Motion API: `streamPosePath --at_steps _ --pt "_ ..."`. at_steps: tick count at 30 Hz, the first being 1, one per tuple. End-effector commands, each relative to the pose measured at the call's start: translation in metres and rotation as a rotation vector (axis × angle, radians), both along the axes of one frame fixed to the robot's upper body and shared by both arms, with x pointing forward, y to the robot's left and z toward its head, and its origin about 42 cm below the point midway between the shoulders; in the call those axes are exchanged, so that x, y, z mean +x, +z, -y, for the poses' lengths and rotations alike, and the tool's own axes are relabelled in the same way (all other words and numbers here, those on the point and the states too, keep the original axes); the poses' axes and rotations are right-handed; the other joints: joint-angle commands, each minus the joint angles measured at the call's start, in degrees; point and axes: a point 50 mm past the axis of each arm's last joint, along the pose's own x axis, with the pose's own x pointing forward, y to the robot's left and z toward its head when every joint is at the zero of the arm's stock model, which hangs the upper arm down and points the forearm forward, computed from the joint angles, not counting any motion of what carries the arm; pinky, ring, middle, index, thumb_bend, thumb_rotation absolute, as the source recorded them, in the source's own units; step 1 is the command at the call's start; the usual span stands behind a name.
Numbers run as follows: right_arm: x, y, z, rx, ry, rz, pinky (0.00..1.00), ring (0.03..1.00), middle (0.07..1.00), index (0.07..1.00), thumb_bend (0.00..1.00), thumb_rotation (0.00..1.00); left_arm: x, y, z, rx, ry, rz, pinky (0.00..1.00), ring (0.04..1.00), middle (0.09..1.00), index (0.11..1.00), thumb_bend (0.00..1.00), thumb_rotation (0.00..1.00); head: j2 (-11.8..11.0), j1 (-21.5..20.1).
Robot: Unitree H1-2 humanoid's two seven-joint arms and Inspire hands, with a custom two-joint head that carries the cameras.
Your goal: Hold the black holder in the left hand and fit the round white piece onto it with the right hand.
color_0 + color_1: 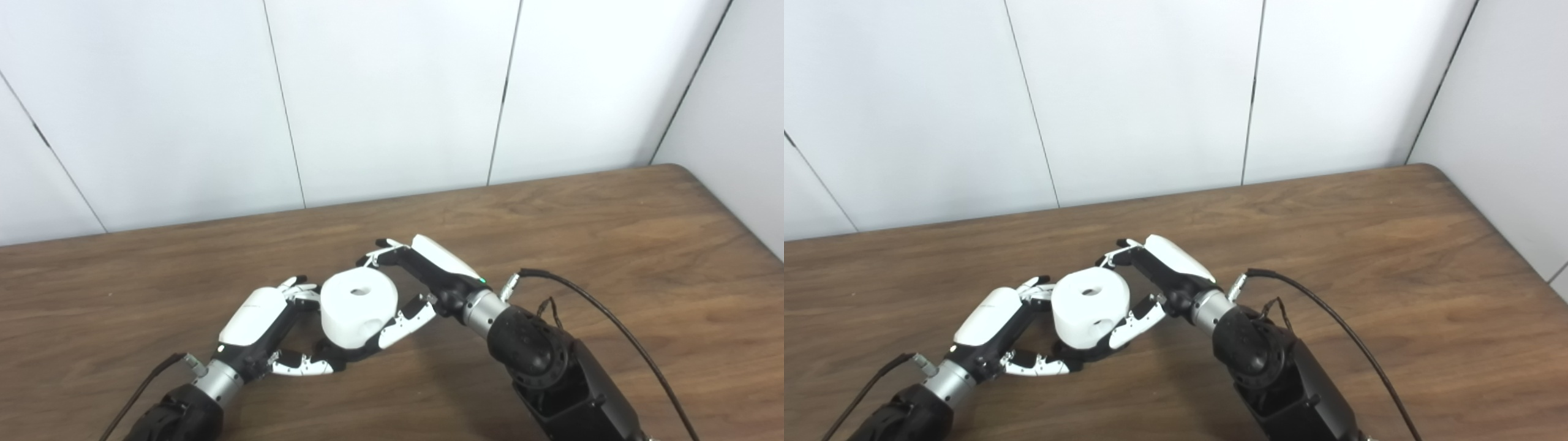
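Right hand (pixel 422 278) is wrapped around the round white piece (pixel 358 306), fingers over its far side at about one o'clock and the thumb pressed against its near side at about four o'clock, so it is gripping that piece firmly. The piece sits upright, its flat top facing up with a small hole in the middle and another dimple low on its side. Just beneath it, at about six o'clock, a sliver of the black holder (pixel 343 355) peeks out; most of it is hidden under the white piece. The left hand (pixel 263 324) comes in at about eight o'clock, fingertips touching the white piece's left edge and its thumb reaching along below toward the dark part; it looks closed on the holder, though the contact itself is hidden. Both hands meet low over the wooden table (pixel 612 233), roughly centre. A black cable (pixel 618 324) loops off the right wrist toward five o'clock. White wall panels (pixel 392 92) stand behind at twelve o'clock.
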Motion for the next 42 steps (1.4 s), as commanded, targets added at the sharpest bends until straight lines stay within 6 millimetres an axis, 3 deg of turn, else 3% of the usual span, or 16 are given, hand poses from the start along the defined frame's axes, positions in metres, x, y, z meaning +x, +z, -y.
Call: streamPosePath --at_steps 1,13,42 --pt "0.007 0.020 -0.002 -0.005 0.022 0.101 1.00 0.972 0.815 0.483 0.52 0.15 -0.008 -0.013 0.007 0.073 -0.037 -0.059 0.97 0.846 0.682 0.482 0.52 0.05 0.1 0.0" --pt "0.013 0.021 0.002 -0.033 0.042 0.145 1.00 0.969 0.814 0.483 0.52 0.15 -0.010 -0.007 0.009 0.069 -0.033 -0.056 0.98 0.851 0.684 0.482 0.52 0.05 0.7 0.3" --pt "0.010 -0.004 0.003 -0.062 0.108 0.192 1.00 0.947 0.800 0.482 0.52 0.14 -0.014 0.003 0.016 0.051 -0.035 -0.047 0.97 0.853 0.683 0.482 0.52 0.05 2.2 1.8"
